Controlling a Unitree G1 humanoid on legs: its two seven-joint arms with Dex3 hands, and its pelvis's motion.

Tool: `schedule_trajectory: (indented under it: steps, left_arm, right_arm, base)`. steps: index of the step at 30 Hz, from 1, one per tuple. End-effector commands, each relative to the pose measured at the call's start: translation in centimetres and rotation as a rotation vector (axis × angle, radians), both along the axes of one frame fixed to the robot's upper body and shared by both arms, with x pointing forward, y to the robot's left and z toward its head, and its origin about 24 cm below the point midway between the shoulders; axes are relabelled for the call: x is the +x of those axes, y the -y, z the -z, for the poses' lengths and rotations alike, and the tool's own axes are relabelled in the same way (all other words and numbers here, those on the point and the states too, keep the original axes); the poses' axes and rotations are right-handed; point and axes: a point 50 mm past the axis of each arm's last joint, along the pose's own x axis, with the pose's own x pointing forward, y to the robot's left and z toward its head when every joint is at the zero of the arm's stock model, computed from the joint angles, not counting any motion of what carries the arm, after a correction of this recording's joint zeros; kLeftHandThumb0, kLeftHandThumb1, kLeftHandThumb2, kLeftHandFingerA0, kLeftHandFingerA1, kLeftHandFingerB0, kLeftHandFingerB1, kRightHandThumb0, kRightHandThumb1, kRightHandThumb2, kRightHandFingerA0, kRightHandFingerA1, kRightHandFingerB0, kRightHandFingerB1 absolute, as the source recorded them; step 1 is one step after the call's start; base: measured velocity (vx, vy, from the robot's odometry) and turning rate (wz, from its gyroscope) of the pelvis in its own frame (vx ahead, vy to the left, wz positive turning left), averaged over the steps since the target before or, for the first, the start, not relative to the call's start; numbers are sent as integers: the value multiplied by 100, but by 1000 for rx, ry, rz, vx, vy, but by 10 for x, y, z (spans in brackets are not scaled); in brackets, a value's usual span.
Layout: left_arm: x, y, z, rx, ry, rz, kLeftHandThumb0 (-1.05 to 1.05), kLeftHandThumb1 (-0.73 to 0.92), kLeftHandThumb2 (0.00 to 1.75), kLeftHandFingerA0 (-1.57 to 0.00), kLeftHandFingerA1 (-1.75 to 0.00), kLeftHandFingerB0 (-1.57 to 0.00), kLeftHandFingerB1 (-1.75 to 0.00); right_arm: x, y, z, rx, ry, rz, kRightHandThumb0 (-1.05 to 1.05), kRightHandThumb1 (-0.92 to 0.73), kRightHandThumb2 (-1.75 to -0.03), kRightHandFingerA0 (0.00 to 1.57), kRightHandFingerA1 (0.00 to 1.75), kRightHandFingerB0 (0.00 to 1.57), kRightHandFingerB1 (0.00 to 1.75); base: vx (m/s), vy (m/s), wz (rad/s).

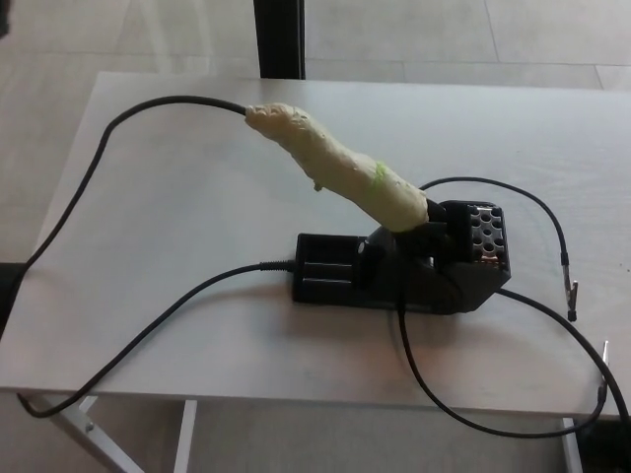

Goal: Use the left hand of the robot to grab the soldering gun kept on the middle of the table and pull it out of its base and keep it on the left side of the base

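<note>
The soldering gun (340,172) sits tilted in its black base (404,266) mid-table, nearer the front edge, cable (99,168) trailing off the left edge, so nothing's done yet, the whole grab, pull and set-down remains, and neither hand is in shot, finger state unknowable, tip hidden in the holder.

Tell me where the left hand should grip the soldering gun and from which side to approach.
Grip the soldering gun around the middle of its pale wrapped handle, coming from the robot's left and above. The handle slants up and leftward out of the black base, its free length over bare table. Probably pull along that slant. Avoid the cable end.
</note>
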Motion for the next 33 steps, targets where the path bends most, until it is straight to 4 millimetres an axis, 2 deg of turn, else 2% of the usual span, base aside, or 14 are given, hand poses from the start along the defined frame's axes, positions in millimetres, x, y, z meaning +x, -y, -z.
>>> schedule_trajectory:
  steps: [1, 3, 4, 13, 14, 15, 17, 23, 24, 25, 28, 29, 30, 33]
  left_arm:
    - [12, 57, -9, 184, -18, 166, -67, 66, 60, -31, -52, -30, -37]
    - [13, 69, -9, 200, -21, 219, -64, 48, 93, -31, -60, -17, -48]
    - [12, 80, -9, 208, -18, 257, -69, 62, 60, -32, -50, -28, -37]
    - [7, 151, 3, 389, -1, 519, -62, 64, 59, -44, -58, -37, -41]
    - [5, 156, 2, 444, 19, 543, -69, 52, 92, -56, -77, -32, -53]
    - [4, 163, -1, 476, 36, 585, -65, 66, 60, -60, -107, -39, -44]
    - [5, 178, -5, 495, 45, 609, -66, 63, 61, -72, -130, -34, -48]
    - [3, 190, -8, 633, 60, 680, -65, 80, 66, -60, -153, -16, -59]
    - [2, 189, -7, 634, 62, 686, -36, 60, 117, -94, -114, -8, -57]
    - [1, 190, -5, 638, 66, 700, -66, 61, 108, -81, -120, -5, -57]
    - [0, 191, -1, 642, 71, 708, -69, 60, 109, -81, -121, -2, -56]
    - [-1, 191, 3, 634, 66, 714, -67, 92, 67, -53, -166, -1, -59]
    - [-1, 191, 5, 645, 64, 729, -67, 92, 79, -49, -175, 0, -54]
    - [-1, 191, 2, 784, 58, 751, -74, 92, 86, -59, -152, 0, -37]
  right_arm:
    - [0, 9, -12, -45, 19, -6, -105, -42, -122, 56, 122, 1, 77]
    - [1, 10, -13, -45, 23, -4, -105, -43, -122, 56, 123, 2, 78]
    - [1, 10, -13, -45, 23, 5, -105, -43, -122, 54, 121, 1, 78]
    - [3, 13, -17, -66, 8, -20, -105, -44, -123, 58, 122, 2, 78]
    - [3, 13, -18, -68, 7, -22, -105, -45, -123, 58, 122, 2, 77]
    - [4, 13, -17, -67, 5, -21, -105, -45, -122, 58, 121, 2, 77]
    - [4, 13, -16, -68, -1, -16, -105, -45, -122, 58, 121, 2, 77]
    - [7, 13, -17, -73, 1, -23, -105, -45, -122, 58, 121, 2, 77]
    - [8, 13, -18, -75, 1, -24, -105, -45, -122, 58, 121, 2, 77]
    - [8, 13, -19, -77, 1, -26, -105, -45, -122, 58, 121, 2, 77]
    - [10, 14, -20, -82, 2, -30, -105, -45, -122, 58, 121, 2, 77]
    - [10, 15, -22, -86, 3, -31, -105, -45, -122, 58, 121, 2, 77]
    - [11, 16, -23, -87, 4, -32, -105, -45, -122, 58, 121, 2, 77]
    - [12, 16, -23, -89, 5, -33, -105, -45, -122, 58, 121, 2, 77]
  base:
    - [0, 0, 0]
    - [0, 0, 0]
    - [0, 0, 0]
    - [0, 0, 0]
    - [0, 0, 0]
    - [0, 0, 0]
    - [0, 0, 0]
    - [0, 0, 1]
    - [0, 0, 0]
    - [0, 0, 0]
    - [0, 0, 0]
    - [0, 0, 0]
    - [0, 0, 0]
    - [0, 0, 0]
